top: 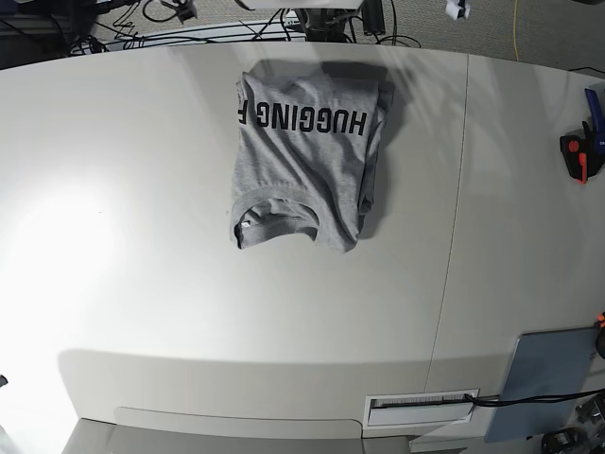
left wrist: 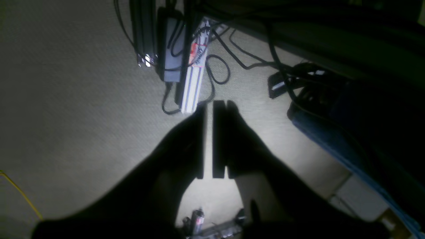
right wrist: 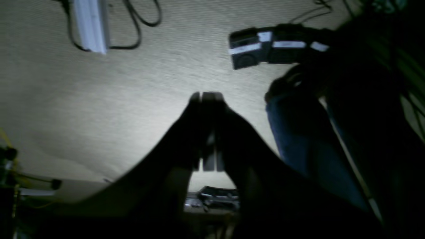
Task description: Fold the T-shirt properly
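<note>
T-shirt [top: 302, 161] folded compact on far worktop [top: 142, 284]; left hand [left wrist: 209, 139] nearly closed, right hand [right wrist: 206, 132] closed, both empty, clear but still moving.

- A heather-grey T-shirt [top: 307, 161] lies folded into a compact rectangle on the white tabletop [top: 142, 284], toward its far edge.
- Black capitals "HUGGING F" [top: 301, 118] run upside down across its far part.
- The ribbed crew neck [top: 274, 203] sits at the near end.
- A seam [top: 456, 227] crosses the tabletop just right of the shirt.
- A red-and-black clamp [top: 577, 156] rests at the right edge.
- A grey pad [top: 548, 378] lies at the near right corner.
- Cables [top: 189, 14] lie on the floor beyond the tabletop.
</note>
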Controlling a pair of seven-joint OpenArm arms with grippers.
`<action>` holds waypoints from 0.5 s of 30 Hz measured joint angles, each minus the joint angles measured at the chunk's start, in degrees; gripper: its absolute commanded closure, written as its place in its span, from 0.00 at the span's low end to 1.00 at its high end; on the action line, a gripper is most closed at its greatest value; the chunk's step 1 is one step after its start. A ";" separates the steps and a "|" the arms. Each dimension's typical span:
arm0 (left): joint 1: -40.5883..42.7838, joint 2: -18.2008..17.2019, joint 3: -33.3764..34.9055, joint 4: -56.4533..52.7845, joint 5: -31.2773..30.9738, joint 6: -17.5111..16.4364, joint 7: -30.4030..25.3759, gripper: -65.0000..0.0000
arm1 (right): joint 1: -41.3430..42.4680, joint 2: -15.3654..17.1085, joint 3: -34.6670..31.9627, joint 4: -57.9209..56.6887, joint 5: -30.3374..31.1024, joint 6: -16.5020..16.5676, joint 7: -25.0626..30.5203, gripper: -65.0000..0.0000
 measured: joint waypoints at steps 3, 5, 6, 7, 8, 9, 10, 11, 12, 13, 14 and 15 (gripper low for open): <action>-0.02 0.02 5.09 -0.76 4.66 5.55 -1.03 0.89 | 1.03 -1.25 2.21 0.02 0.20 -0.04 0.07 1.00; 0.26 0.04 9.49 -0.85 5.18 9.46 -1.03 0.84 | 1.31 -2.43 7.08 -0.04 0.13 -0.07 1.88 1.00; 0.28 0.09 11.58 -0.87 4.94 11.58 -1.14 0.83 | 1.31 -3.08 10.10 -0.04 0.11 -0.04 3.41 1.00; 0.24 0.11 13.75 -0.94 4.96 13.49 -2.01 0.82 | 1.31 -3.78 13.66 -0.02 1.38 -0.02 4.07 1.00; 0.11 0.07 15.43 -0.92 4.76 14.40 -3.37 0.82 | 1.33 -4.46 17.03 -0.07 2.67 -0.04 4.46 1.00; -0.17 0.04 16.98 -0.92 4.68 14.86 -4.09 0.82 | 1.31 -4.92 20.33 -0.04 4.09 0.31 4.70 1.00; -0.61 0.07 18.29 -0.92 4.22 15.26 -4.04 0.82 | 1.33 -5.11 23.30 -0.04 5.46 0.39 4.85 1.00; -1.09 0.09 19.23 -0.92 3.72 15.34 -3.89 0.82 | 1.31 -5.20 26.08 -0.04 5.68 0.37 4.85 1.00; -1.55 0.13 19.87 -0.92 2.80 15.26 -3.87 0.82 | 1.31 -5.09 28.09 -0.04 5.81 0.35 4.85 1.00; -1.88 0.31 20.04 -0.90 1.60 15.32 -3.87 0.82 | 1.29 -4.83 29.57 -0.04 5.84 0.35 4.85 1.00; -2.23 0.57 20.02 -0.85 0.44 15.34 -3.85 0.82 | 1.22 -4.44 30.16 -0.04 5.79 0.37 4.85 1.00; -2.60 0.81 20.02 -0.85 0.33 15.37 -3.82 0.82 | 1.20 -3.98 30.25 -0.04 5.77 0.37 4.92 1.00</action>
